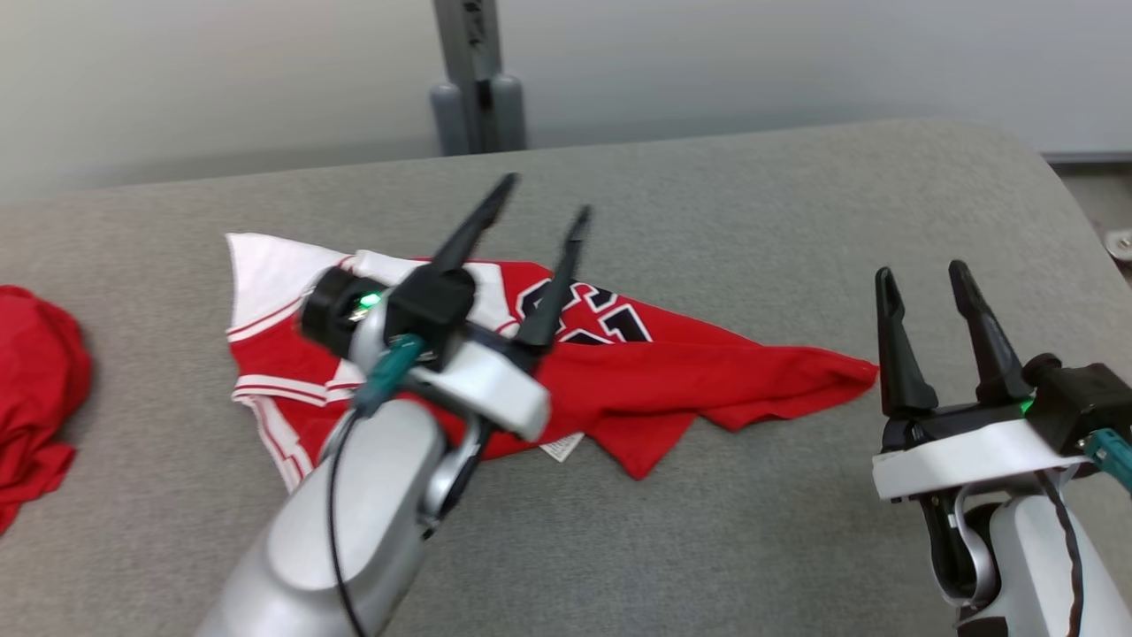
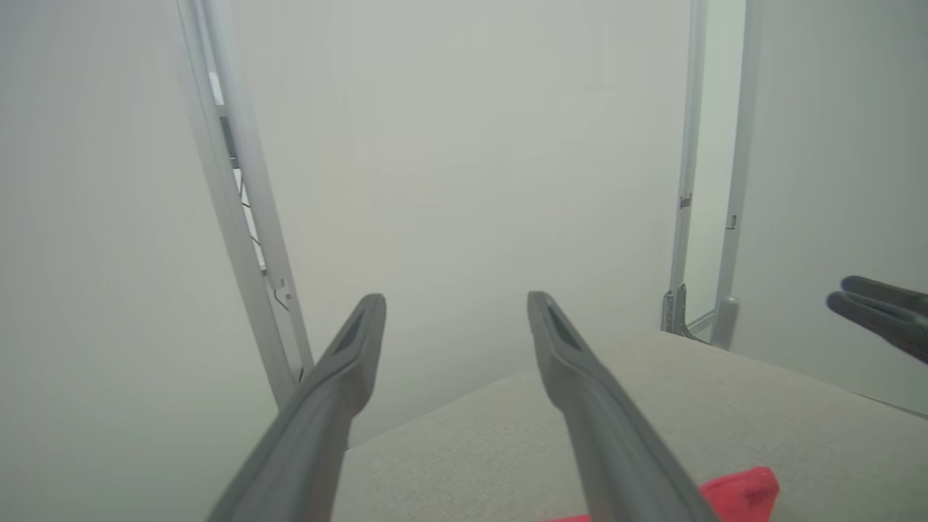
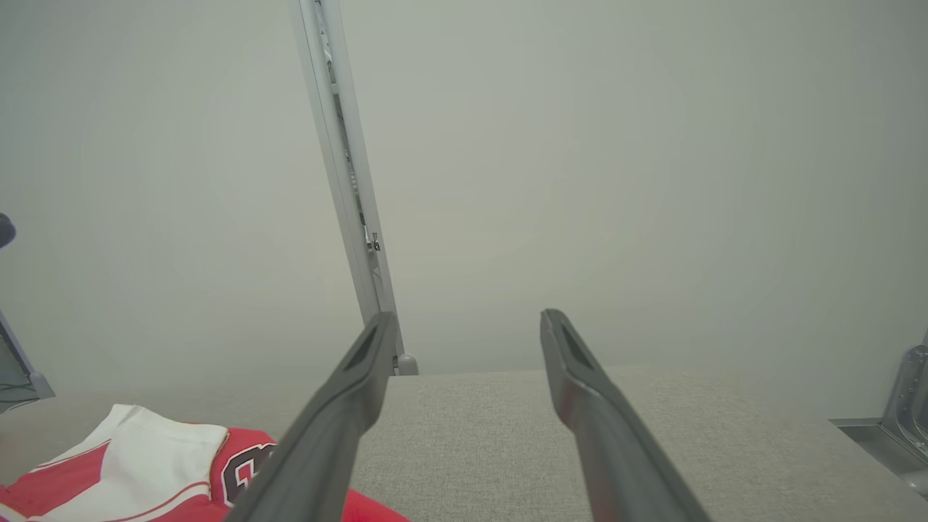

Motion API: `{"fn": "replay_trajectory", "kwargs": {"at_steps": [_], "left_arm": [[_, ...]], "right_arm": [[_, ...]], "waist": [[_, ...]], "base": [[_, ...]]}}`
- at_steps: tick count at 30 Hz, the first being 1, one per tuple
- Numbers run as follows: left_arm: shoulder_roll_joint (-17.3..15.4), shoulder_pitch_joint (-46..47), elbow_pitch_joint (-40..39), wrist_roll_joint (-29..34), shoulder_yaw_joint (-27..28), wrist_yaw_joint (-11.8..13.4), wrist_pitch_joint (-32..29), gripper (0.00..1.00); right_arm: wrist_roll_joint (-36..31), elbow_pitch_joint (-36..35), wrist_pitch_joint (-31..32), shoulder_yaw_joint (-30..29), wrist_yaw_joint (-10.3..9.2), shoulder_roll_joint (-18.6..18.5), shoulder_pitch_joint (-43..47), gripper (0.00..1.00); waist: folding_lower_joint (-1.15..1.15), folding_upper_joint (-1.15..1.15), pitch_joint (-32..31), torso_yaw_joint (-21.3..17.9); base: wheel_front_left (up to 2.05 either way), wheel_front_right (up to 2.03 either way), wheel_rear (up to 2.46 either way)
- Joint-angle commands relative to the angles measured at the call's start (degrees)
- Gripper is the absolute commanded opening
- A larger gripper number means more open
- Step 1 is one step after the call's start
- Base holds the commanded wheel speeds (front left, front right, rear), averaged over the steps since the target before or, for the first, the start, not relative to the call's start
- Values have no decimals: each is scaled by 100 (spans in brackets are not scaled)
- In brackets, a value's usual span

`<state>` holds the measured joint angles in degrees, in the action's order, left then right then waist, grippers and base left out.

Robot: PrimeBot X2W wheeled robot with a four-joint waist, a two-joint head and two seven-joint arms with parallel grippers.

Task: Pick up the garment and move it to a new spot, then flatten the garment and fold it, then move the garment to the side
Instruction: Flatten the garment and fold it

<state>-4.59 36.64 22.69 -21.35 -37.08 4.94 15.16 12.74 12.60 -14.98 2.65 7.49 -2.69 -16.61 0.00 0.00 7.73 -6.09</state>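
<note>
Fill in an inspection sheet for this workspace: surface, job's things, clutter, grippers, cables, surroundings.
Surface: grey fabric-covered table, no stains or damage seen.
Job's things: red and white jersey lies rumpled and partly folded over itself, with black numerals showing and a white label at its near edge.
Clutter: a second red garment, bunched at the table's left edge, apart from the jersey.
Grippers: left gripper open, raised over the jersey, holding nothing. Right gripper open, empty, beside the jersey's right tip.
Cables: dark cable runs along the left forearm, clear of the cloth.
Surroundings: pale wall; grey post behind the table.
</note>
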Motion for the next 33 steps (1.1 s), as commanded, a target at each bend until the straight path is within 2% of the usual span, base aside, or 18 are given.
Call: {"fn": "replay_trajectory", "kwargs": {"at_steps": [1,9,16,18,24,26,29,33], "left_arm": [[-88,-194,-97,110,175,38,3,100],[-350,-1651,-854,689,1656,31,2,100],[-244,-2782,-1038,933,2639,-79,2,100],[-120,-3052,-986,1020,2901,-165,3,100],[65,-3142,-840,1148,3177,-410,2,100],[88,-3049,-681,1091,3206,-606,3,100],[64,-2788,-470,1027,3346,-859,2,100],[-151,-2285,65,1107,3222,-1113,2,100]], "right_arm": [[-41,36,-27,12,2,-36,96,100],[-81,105,-26,145,2,-41,339,100],[-118,79,-26,231,1,-41,537,100],[-103,74,-26,209,1,-41,585,100],[-84,56,-26,186,2,-40,638,100],[-77,48,-27,222,2,-40,577,100],[-95,4,-26,267,1,-40,463,100],[-130,-14,-26,353,1,-41,333,100]], "waist": [[0,0,-249,305],[0,0,-581,665],[0,0,-689,697],[0,0,-693,691],[0,0,-650,676],[0,0,-586,642],[0,0,-415,586],[0,0,-103,479]], "base": [[0,0,0],[0,0,0],[0,0,0],[0,0,0],[0,0,0],[0,0,0],[0,0,0],[0,0,0]]}}
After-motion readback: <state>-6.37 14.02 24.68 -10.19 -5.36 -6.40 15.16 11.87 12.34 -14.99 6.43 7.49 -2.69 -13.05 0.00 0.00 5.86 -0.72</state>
